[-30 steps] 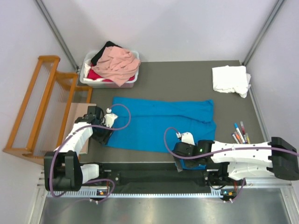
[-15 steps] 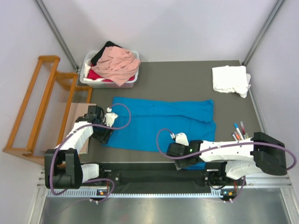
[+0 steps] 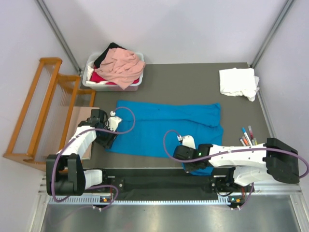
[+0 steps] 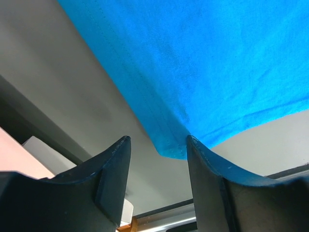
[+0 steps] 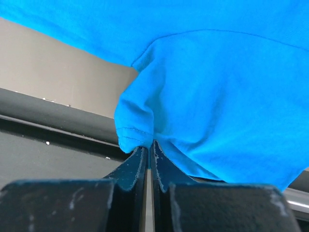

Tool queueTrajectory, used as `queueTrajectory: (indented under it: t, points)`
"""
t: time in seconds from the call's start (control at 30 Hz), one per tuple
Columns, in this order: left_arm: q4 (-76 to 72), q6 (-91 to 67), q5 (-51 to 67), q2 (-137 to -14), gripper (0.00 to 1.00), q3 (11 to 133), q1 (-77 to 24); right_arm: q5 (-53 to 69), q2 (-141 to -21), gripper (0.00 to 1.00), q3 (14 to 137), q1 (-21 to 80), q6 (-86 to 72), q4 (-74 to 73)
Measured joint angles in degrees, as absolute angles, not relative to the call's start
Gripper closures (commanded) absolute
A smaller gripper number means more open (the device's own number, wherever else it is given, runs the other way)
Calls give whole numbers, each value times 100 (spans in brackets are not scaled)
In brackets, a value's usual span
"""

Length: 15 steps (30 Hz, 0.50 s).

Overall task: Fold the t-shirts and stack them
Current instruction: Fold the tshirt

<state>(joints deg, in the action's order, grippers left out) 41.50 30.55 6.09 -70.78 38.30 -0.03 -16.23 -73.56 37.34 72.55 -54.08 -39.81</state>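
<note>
Laid flat on grey table (image 3: 193,87): bright blue cloth t-shirt (image 3: 164,126). Near hem fold pinched in closed right gripper (image 5: 148,145). Left gripper (image 4: 158,141) jaws held apart, shirt corner between them, ungripped.

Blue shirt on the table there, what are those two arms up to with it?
They are folding t-shirts. The right tool is shut on a pinch of the blue t-shirt at its near edge. The left tool stands open with the shirt's left corner between its fingers. More shirts fill the white tub; a white one lies far right.
</note>
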Motion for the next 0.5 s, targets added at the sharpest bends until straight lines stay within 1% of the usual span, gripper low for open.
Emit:
queueTrajectory:
  t: [0.03, 0.1, 0.17, 0.27, 0.3, 0.33, 0.37, 0.43, 0.5]
  points:
    - [4150, 3037, 609, -7078, 53, 3830, -3, -1621, -7319, 100, 3715, 7238, -5406, -3979]
    - [4121, 3002, 587, -7078, 71, 3833, -3, -1619, -7234, 100, 3715, 7179, -5404, -3997]
    - [4058, 2943, 554, -7078, 75, 3837, -3, -1621, -7129, 100, 3717, 7091, -5376, -4007]
    - [4034, 2906, 550, -7094, 75, 3876, -3, -1627, -6995, 100, 3717, 6976, -5343, -4027]
    - [4032, 2891, 550, -7111, 73, 3892, -3, -1625, -6963, 100, 3717, 6943, -5319, -4036]
    - [4010, 2873, 548, -7148, 58, 3907, -3, -1625, -6930, 100, 3717, 6906, -5304, -4049]
    - [4003, 2867, 548, -7170, 48, 3909, -3, -1625, -6899, 100, 3717, 6869, -5293, -4060]
    - [4018, 2871, 541, -7185, 34, 3911, -3, -1627, -6847, 100, 3717, 6801, -5262, -4097]
    - [4047, 2867, 552, -7185, 29, 3911, -3, -1627, -6792, 100, 3717, 6744, -5247, -4128]
